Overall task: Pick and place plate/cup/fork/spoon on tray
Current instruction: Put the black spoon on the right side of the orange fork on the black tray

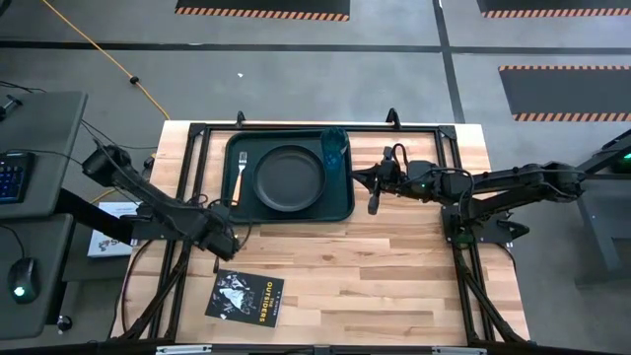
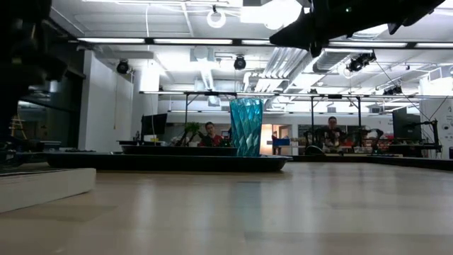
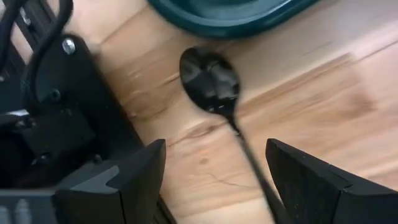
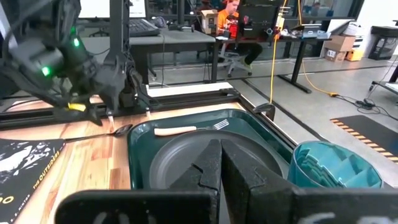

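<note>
The dark green tray (image 1: 340, 202) lies at the table's far middle. On it are the black plate (image 1: 289, 177), the pale fork (image 1: 238, 177) left of the plate, and the teal cup (image 1: 334, 148), upright in the far right corner. The spoon (image 3: 210, 79) lies on the wood just off the tray's near left corner, its bowl toward the tray; it also shows in the right wrist view (image 4: 99, 134). My left gripper (image 3: 214, 180) is open above the spoon, a finger on either side of the handle (image 3: 245, 146). My right gripper (image 1: 373, 202) is shut and empty, right of the tray.
A black square booklet (image 1: 245, 298) with white print lies near the table's front left. Bare wood fills the near middle and right. The black frame rail (image 3: 68, 81) runs along the table's left edge beside my left gripper. People sit at desks in the room behind.
</note>
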`<state>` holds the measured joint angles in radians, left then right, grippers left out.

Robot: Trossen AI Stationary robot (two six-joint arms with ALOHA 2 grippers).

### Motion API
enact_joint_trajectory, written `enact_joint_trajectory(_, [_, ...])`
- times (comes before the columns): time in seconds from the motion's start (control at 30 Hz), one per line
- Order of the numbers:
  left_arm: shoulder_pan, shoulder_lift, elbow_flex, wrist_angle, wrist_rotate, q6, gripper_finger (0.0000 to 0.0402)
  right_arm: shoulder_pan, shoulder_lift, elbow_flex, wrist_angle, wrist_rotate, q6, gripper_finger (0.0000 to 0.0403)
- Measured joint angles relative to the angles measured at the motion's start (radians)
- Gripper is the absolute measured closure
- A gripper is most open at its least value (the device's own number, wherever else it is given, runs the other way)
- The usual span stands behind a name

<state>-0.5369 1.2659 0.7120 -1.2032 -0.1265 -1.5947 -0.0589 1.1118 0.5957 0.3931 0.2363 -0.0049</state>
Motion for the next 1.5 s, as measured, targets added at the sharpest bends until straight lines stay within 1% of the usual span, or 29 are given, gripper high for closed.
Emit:
enact_joint_trajectory(0.13, [0.008, 0.059, -0.007, 0.034, 0.018, 0.030, 0.0135, 0.000, 0.000, 0.000, 0.012, 0.000, 0.000, 0.0403])
enact_joint_trajectory(0.33, [0.044, 0.106, -0.007, 0.148, 0.021, 0.120, 0.0135, 0.000, 0.000, 0.000, 0.014, 0.000, -0.004, 0.0403])
enact_joint_trajectory(0.57, [0.052, 0.143, -0.018, 0.166, 0.091, 0.131, 0.0135, 0.000, 0.000, 0.000, 0.006, 0.000, -0.004, 0.0403])
enact_joint_trajectory(0.67, [0.052, 0.147, -0.039, 0.200, 0.092, 0.129, 0.0135, 0.000, 0.000, 0.000, 0.007, 0.000, -0.004, 0.0403])
enact_joint_trajectory(0.8, [0.052, 0.143, -0.092, 0.314, 0.100, 0.121, 0.0135, 0.000, 0.000, 0.000, 0.006, 0.000, -0.015, 0.0403])
enact_joint_trajectory(0.87, [0.053, 0.138, -0.124, 0.346, 0.111, 0.112, 0.0136, 0.000, 0.000, 0.000, 0.007, 0.000, -0.015, 0.0403])
enact_joint_trajectory(1.1, [0.053, 0.134, -0.139, 0.358, 0.116, 0.105, 0.0137, 0.000, 0.000, 0.000, 0.008, 0.000, -0.015, 0.0403])
enact_joint_trajectory(1.23, [0.053, 0.137, -0.123, 0.362, 0.130, 0.108, 0.0154, 0.000, 0.000, 0.000, 0.007, 0.000, -0.014, 0.0403])
enact_joint_trajectory(1.37, [0.053, 0.140, -0.108, 0.373, 0.134, 0.114, 0.0185, 0.000, 0.000, 0.000, 0.007, 0.000, -0.014, 0.0403])
enact_joint_trajectory(1.5, [0.053, 0.143, -0.091, 0.410, 0.140, 0.159, 0.0213, 0.000, 0.000, 0.000, 0.007, 0.000, -0.013, 0.0403])
